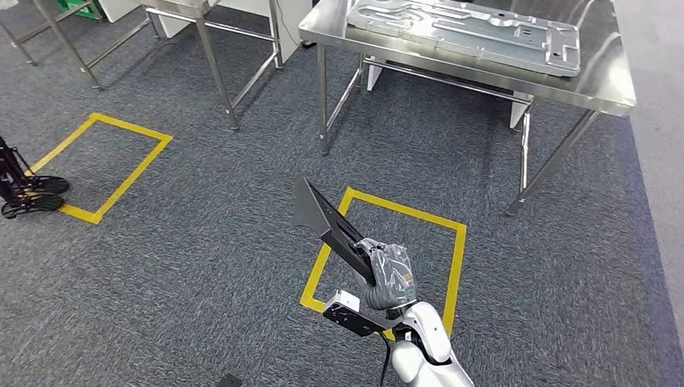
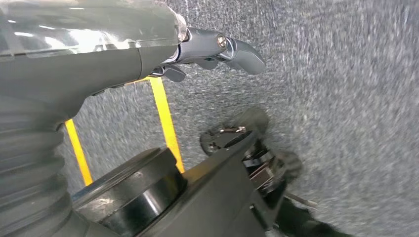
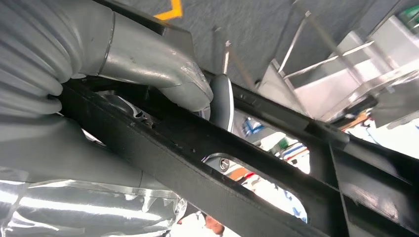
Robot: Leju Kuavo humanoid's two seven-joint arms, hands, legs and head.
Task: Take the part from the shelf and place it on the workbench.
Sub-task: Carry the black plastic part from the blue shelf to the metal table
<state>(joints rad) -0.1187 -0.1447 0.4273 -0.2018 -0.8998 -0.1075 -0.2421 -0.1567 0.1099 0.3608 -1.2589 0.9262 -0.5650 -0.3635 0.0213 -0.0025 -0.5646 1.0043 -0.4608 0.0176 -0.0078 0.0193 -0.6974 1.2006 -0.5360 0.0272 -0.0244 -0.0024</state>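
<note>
My right hand (image 1: 389,274) grips a flat black part (image 1: 327,218) by one end, and the part sticks out up and to the left over the carpet. In the right wrist view the thumb (image 3: 163,74) presses on the part's black frame (image 3: 197,163), with the fingers under it. The steel workbench (image 1: 601,85) stands ahead at the top right and carries a large grey metal panel (image 1: 468,32). My left hand (image 2: 163,49) hangs over the carpet with its fingers stretched out, holding nothing.
A yellow tape rectangle (image 1: 456,258) marks the floor in front of the workbench, under my right hand. A second taped rectangle (image 1: 105,165) lies to the left, by a black stand base (image 1: 28,193). Another steel table (image 1: 218,48) stands at the top left.
</note>
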